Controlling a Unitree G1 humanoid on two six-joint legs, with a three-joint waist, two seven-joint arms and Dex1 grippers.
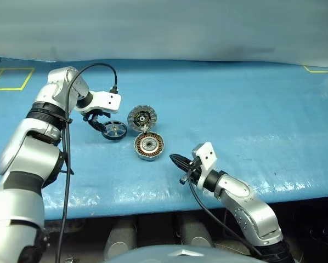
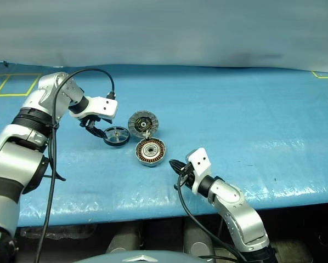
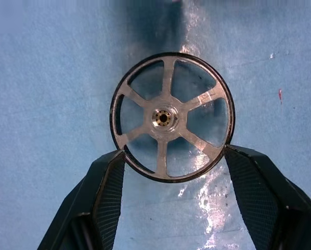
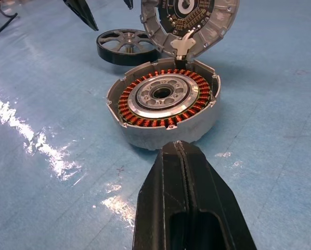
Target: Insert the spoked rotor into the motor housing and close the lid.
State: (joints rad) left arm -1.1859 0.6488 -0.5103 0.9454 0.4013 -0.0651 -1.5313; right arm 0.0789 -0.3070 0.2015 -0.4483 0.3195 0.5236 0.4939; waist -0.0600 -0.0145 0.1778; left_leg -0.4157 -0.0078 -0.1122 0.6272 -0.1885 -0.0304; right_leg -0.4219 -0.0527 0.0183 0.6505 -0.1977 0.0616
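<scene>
While my right gripper (image 4: 179, 156) rests clenched and empty by the worktop's (image 1: 252, 104) near edge, just short of the motor housing (image 1: 148, 146), I read the step as grasping the spoked rotor (image 3: 171, 117). My left gripper (image 3: 172, 164) brackets its rim, fingers at the ring's sides; whether they grip yet I cannot tell. I'd squeeze evenly, lift flat, clearing the upright lid (image 1: 141, 117); beyond is open blue worktop.

rotor (image 1: 114, 130): flat, left of lid | housing (image 1: 148, 146): open, windings up | lid (image 1: 141, 117): tilted back, hinged
</scene>
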